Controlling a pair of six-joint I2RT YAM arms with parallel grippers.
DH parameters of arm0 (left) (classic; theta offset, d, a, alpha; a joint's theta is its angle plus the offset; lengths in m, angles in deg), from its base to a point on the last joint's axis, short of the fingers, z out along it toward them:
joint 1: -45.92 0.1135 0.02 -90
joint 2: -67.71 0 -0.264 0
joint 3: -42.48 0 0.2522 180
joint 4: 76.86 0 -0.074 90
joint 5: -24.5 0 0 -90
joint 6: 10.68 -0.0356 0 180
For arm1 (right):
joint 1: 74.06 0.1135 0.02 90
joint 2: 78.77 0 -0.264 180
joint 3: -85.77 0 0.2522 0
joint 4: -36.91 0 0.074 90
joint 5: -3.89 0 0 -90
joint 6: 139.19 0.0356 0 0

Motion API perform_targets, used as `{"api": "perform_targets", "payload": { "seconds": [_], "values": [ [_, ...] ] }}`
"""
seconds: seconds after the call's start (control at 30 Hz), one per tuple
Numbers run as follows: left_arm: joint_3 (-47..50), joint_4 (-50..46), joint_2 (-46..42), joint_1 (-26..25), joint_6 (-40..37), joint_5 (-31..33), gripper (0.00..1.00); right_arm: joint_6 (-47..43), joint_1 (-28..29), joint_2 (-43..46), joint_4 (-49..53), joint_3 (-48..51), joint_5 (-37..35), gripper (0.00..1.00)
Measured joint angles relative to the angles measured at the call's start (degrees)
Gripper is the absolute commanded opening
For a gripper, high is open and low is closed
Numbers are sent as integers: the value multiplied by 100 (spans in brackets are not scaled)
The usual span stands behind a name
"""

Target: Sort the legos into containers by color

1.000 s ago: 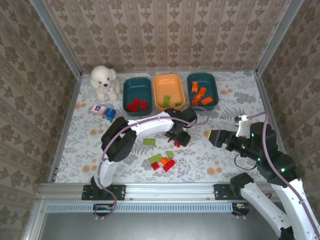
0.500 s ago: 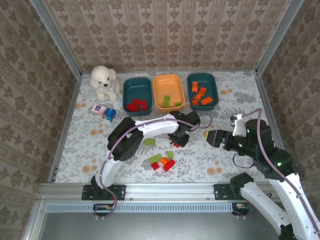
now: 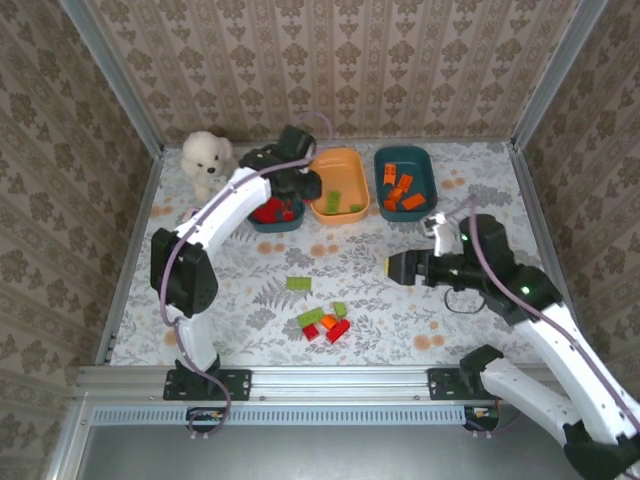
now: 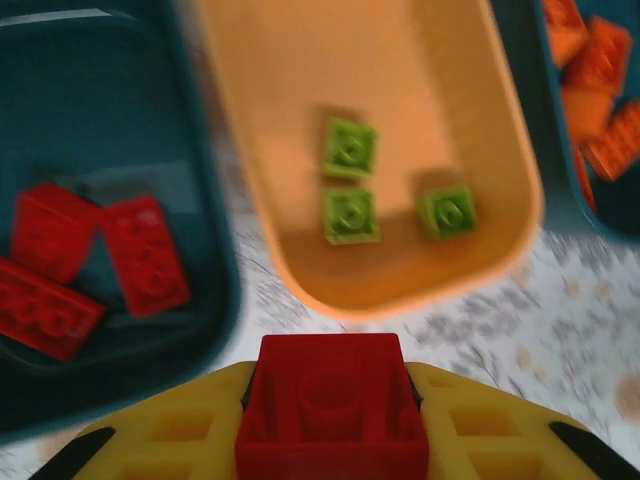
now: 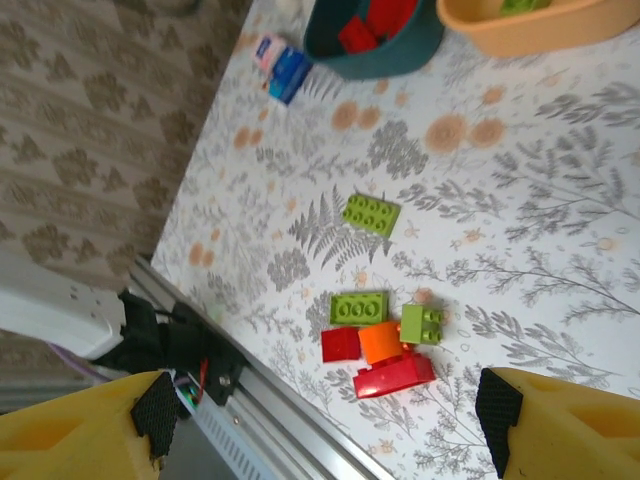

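Floral table [image 3: 250, 300]. Left gripper [image 3: 303, 183], upper centre, pinches red brick [image 4: 333, 420]; right gripper [image 3: 393, 267], centre-right, spread. Blue-white pack [image 5: 283, 65] print unreadable.

**Left arm** [image 3: 218, 212] and **right arm** [image 3: 570, 345]: white tubular links joined by black cylindrical joints. Each has a black base plate [image 3: 205, 383] on the metal rail at the near edge of the table [image 3: 400, 330]. A mauve cable [image 3: 164, 272] runs along each arm. **Left gripper** [image 3: 303, 186] and **right gripper** [image 3: 392, 267]: black bodies, yellow moulded fingers [image 4: 490, 440] with recessed pockets, and black pads [image 5: 152, 405] at the inner tips.
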Motion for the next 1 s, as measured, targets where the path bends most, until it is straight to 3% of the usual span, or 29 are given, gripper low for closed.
{"api": "perform_targets", "payload": {
  "seconds": [0.17,0.4,1.0],
  "values": [
    [-654,17,863,629,2,-63,31,-153,365,-804,-409,-240,-39,81],
    [-1834,-369,2288,1137,20,271,31,-175,514,-1126,-706,-411,-76,81],
    [-2968,-1377,3268,1279,20,1390,36,-175,540,-1211,-706,-490,-299,82]
  ]
}}
